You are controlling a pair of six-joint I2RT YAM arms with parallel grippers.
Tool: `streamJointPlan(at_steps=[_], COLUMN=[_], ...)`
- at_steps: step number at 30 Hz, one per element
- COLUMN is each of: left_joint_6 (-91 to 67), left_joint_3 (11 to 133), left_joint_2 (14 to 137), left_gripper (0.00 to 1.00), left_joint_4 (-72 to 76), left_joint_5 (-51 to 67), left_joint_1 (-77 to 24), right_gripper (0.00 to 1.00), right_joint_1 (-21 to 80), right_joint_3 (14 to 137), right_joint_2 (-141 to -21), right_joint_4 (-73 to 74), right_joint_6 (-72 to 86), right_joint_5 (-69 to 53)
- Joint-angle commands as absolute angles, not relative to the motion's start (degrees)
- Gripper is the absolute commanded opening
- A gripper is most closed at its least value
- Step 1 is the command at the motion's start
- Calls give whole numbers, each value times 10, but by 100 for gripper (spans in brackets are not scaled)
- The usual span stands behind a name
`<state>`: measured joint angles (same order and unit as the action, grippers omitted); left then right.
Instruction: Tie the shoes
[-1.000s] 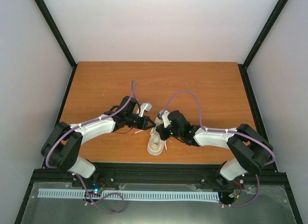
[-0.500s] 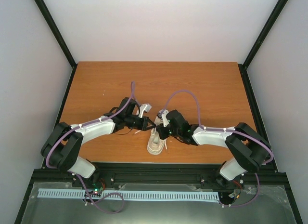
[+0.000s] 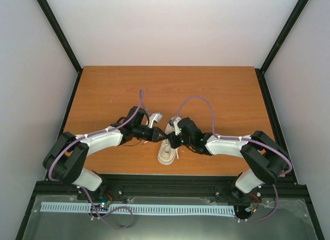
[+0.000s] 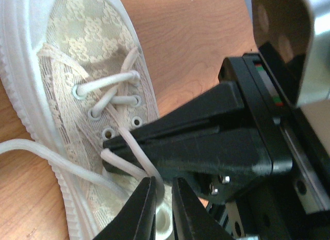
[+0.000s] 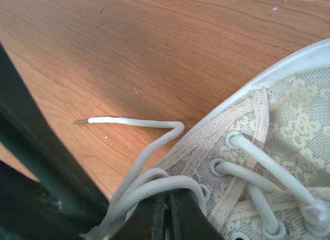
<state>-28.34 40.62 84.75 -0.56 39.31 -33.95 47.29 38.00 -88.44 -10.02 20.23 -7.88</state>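
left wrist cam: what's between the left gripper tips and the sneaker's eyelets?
In the left wrist view, the right gripper crosses there, tips over the sneaker. White lace strands run from the eyelets past it into the left gripper.

Just one cream sneaker (image 3: 167,153) is sitting out there, on a single wooden bench (image 3: 170,85). Two arms are reaching in on it, the left arm (image 3: 103,137) and the right arm (image 3: 227,145), so that's two sets of jaws. Two purple cables (image 3: 142,98) are looping up, one per arm. The white lace (image 4: 108,88) is showing one loose tip (image 5: 129,121) in the right wrist view. One white slotted strip (image 3: 136,209) is running along the front.
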Motion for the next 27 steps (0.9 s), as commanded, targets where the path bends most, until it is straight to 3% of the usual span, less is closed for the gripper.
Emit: streamJointPlan(at_steps=[1, 10, 18, 27], left_joint_6=[-293, -306, -327, -329], left_joint_3=[394, 404, 429, 427], left_joint_2=[819, 789, 853, 879], left_gripper=[20, 41, 27, 27], left_joint_4=[13, -38, -55, -12], left_joint_5=[411, 310, 324, 383], left_joint_1=[-346, -320, -303, -303], right_gripper=[3, 3, 3, 3], right_joint_1=[469, 469, 469, 469], right_joint_3=[376, 365, 367, 367], right_joint_2=[-883, -873, -876, -874], right_joint_4=[-98, -104, -109, -106], right_joint_6=[210, 209, 207, 205], right_joint_5=[-46, -56, -64, -63])
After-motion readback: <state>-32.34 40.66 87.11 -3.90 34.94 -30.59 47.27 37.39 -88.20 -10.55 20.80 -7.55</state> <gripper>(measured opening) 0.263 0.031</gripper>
